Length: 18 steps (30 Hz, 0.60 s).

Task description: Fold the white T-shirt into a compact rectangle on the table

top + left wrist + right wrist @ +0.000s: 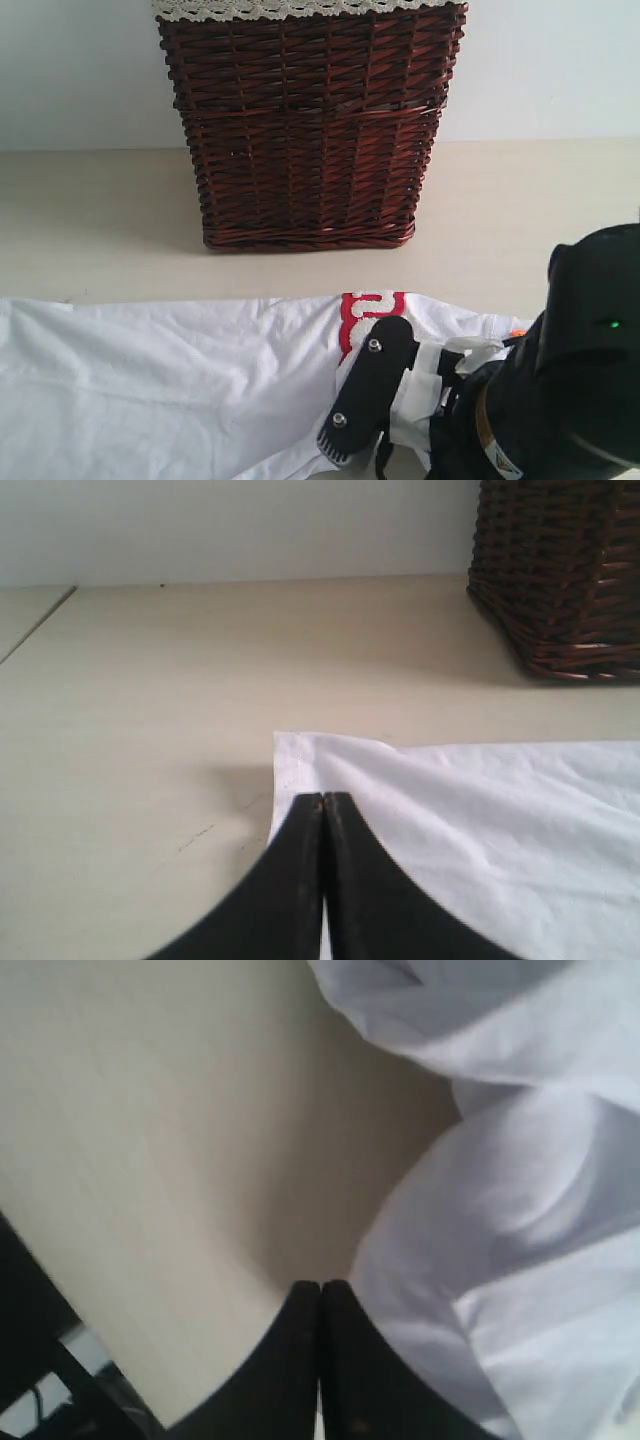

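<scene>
The white T-shirt [170,380] lies spread over the near part of the table [100,220], its red band [368,308] toward the right. My right gripper [362,405] is low at the shirt's right end, where cloth bunches around it. Its jaws are shut in the right wrist view [320,1285], with a sliver of white cloth between them and raised folds of the shirt [520,1260] beside them. My left gripper [325,798] is shut at the shirt's edge near a corner [285,745]; it is outside the exterior view.
A dark brown wicker basket [305,130] with white lace trim stands at the back middle of the table, seen also as the basket's corner [565,570] in the left wrist view. A white wall [70,70] rises behind the table. The right arm's black body [570,380] fills the near right corner.
</scene>
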Motion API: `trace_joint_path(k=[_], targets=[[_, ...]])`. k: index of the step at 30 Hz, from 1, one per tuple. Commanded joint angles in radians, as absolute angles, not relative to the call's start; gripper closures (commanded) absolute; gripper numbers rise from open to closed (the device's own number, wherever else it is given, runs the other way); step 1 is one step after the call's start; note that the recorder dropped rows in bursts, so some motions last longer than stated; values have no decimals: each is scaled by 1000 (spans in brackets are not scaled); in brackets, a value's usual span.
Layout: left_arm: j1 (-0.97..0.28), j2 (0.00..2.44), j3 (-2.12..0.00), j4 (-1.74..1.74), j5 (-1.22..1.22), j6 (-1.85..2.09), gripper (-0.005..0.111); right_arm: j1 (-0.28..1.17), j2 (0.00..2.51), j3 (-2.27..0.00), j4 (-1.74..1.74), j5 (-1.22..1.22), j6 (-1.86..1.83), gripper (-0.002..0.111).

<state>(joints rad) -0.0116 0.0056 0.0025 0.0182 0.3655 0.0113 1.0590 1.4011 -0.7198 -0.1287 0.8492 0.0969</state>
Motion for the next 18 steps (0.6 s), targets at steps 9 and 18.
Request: trace_joint_path(k=[9,18], targets=[[-8,0,0,22,358,13,107,1053,1501,-716,-691,1088,589,108],[-8,0,0,22,358,13,107,1053,1501,-716,-715,957,694,108]])
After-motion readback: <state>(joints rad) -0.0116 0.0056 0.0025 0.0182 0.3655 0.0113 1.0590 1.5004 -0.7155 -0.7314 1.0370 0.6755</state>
